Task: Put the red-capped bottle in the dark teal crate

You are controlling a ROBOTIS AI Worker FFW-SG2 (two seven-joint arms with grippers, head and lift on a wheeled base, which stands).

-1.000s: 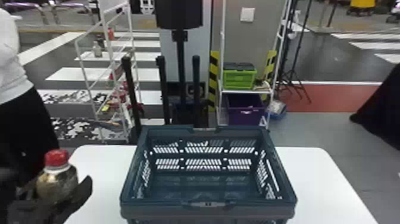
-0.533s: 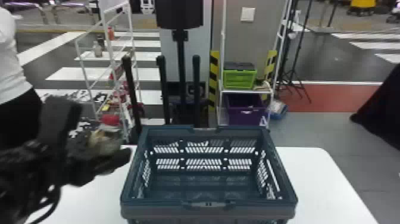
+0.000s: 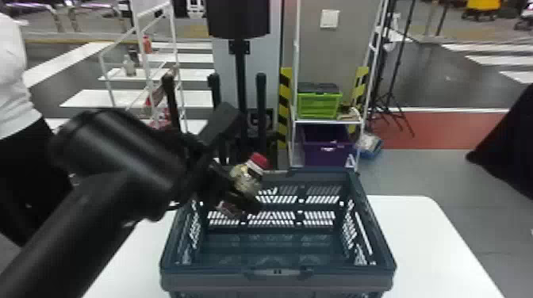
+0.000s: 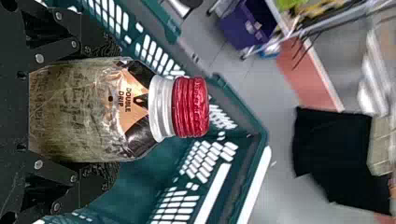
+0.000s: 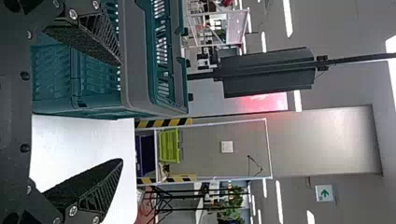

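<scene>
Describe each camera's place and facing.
Head view: on the head, facing forward and down at the dark teal crate; the left arm shows.
Left wrist view: on the left wrist, looking past the left tool and red-capped bottle over the crate.
Right wrist view: on the right wrist, facing the crate's side and the room beyond, past the right tool.
Head and left wrist both show the bottle.

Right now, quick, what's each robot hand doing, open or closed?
Left gripper: closed on the red-capped bottle.
Right gripper: open, with nothing between its fingers.
</scene>
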